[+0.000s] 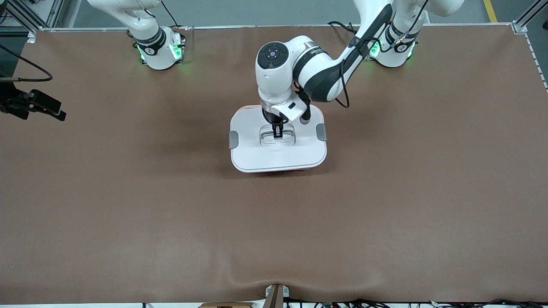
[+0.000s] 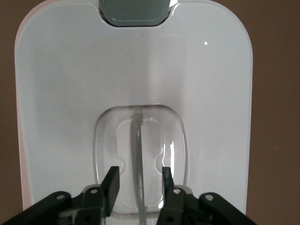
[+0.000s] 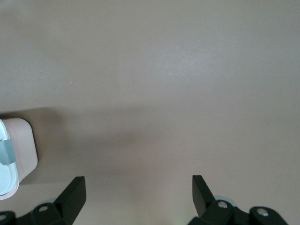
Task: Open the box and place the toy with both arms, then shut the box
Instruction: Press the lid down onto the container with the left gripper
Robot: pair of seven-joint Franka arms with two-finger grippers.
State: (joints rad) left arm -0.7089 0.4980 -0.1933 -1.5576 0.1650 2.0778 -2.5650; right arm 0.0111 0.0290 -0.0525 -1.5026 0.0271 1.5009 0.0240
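Front view, box: the box is seen on the brown tabletop about midway between the arms' bases, its white lid seated and a grey clip shown at each side.
Front view, left end effector: the left end effector is lowered into the lid's recessed centre handle; how far it is open cannot be told here.
Front view, right arm: its base and end effector are shown; the arm waits.
Left wrist view, left end effector: the left end effector is seen parted, one finger on each side of the clear handle bar, apart from it and gripping nothing.
Left wrist view, lid: one grey clip is shown at the lid's edge.
Right wrist view, right end effector: the right end effector is seen spread wide and empty over bare tabletop.
Right wrist view, box: a pink corner of the box is shown beneath the lid's rim, which the other views hide.
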